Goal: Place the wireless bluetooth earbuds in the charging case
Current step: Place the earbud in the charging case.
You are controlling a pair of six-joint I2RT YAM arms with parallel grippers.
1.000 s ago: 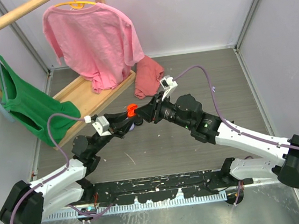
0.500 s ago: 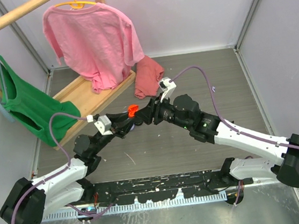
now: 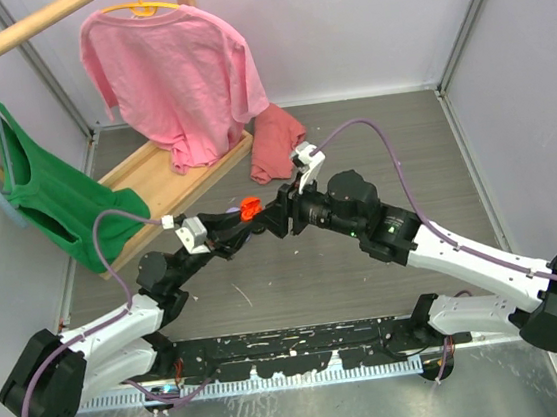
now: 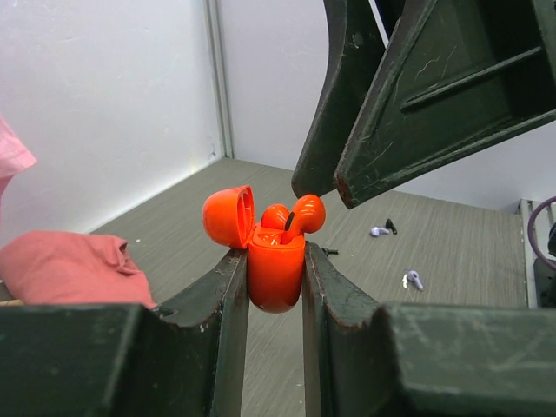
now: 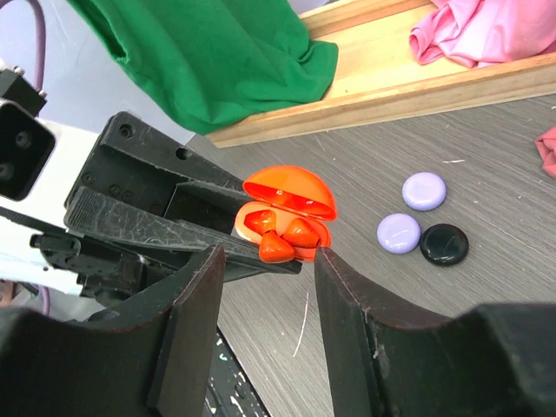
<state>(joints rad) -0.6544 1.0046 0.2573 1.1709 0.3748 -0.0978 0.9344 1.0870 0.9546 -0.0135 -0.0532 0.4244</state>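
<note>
My left gripper (image 4: 275,261) is shut on the body of the orange-red charging case (image 4: 276,265), holding it upright above the table with its lid hinged open. Orange-red earbuds (image 5: 276,248) sit in the case. One of them (image 4: 306,213) stands tilted and proud of the rim, showing a black tip. My right gripper (image 5: 269,261) hovers open just over the case (image 5: 287,217), holding nothing. In the top view both grippers meet at mid-table around the case (image 3: 248,208). Lavender earbuds (image 4: 412,280) and a black bit (image 4: 391,226) lie on the table beyond.
Two lavender pucks (image 5: 424,190) and a black puck (image 5: 444,244) lie on the table beside the case. A wooden rack (image 3: 164,176) with a green shirt (image 3: 51,199) and a pink shirt (image 3: 178,74) stands at the back left. A red cloth (image 3: 274,149) lies nearby.
The right gripper's jaws have spread apart over the case, and the right arm has shifted slightly. The left gripper has kept its hold on the case.
</note>
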